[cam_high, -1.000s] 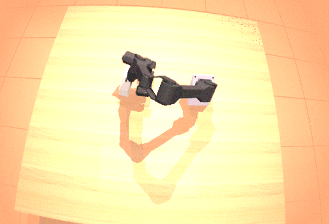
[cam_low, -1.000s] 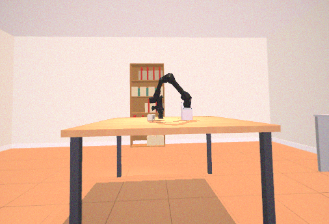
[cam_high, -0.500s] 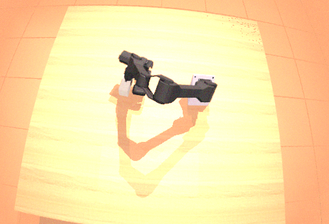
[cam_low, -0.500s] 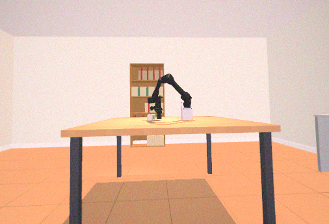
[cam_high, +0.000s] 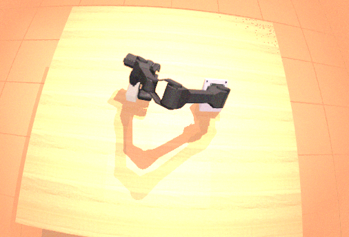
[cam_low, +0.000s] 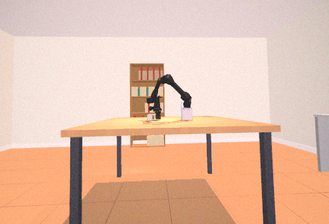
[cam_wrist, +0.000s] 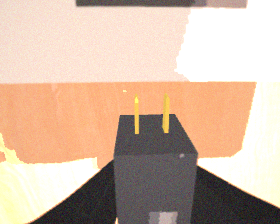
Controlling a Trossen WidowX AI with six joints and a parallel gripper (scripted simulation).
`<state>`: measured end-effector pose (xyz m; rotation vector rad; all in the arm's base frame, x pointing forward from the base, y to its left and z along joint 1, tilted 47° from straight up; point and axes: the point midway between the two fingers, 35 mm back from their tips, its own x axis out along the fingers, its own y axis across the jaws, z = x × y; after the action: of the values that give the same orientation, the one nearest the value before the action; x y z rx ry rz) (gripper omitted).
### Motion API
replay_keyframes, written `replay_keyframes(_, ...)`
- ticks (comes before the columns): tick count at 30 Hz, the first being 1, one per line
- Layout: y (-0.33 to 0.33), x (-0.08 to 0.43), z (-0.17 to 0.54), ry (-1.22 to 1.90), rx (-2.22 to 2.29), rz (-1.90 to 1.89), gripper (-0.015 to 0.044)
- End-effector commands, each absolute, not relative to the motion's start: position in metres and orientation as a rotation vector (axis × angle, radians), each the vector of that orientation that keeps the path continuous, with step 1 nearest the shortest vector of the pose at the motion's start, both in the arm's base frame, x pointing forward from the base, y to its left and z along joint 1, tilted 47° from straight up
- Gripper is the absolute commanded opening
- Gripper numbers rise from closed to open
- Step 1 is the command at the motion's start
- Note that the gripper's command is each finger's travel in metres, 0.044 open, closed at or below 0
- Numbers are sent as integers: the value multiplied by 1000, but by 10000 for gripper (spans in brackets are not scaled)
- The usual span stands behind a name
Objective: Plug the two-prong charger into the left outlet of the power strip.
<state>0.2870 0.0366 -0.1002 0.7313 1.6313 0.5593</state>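
Jaws pinch the dark-grey, box-shaped charger (cam_wrist: pixel 155 180); both brass-coloured prongs are out in the open, pointing at the pale block-shaped power strip (cam_high: pixel 132 93) (cam_low: pixel 150 117) (cam_wrist: pixel 86 45). Black jointed arm (cam_high: pixel 203 96) (cam_low: pixel 177 87) reaches over the wooden table (cam_high: pixel 172 182) (cam_low: pixel 170 131). Prong-to-slot alignment: probably unreadable here.

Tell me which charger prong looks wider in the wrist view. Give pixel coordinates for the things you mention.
The right-hand prong (cam_wrist: pixel 166 115), as that picture shows it: its gold band is broader, while the left-hand prong (cam_wrist: pixel 137 117) looks slimmer.
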Motion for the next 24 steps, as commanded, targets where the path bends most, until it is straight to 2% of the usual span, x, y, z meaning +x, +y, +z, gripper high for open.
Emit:
replay_keyframes(1, 37, 288, -99, 1631, 739, 558, 0)
replay_keyframes(24, 37, 293, -100, 1631, 739, 558, 0)
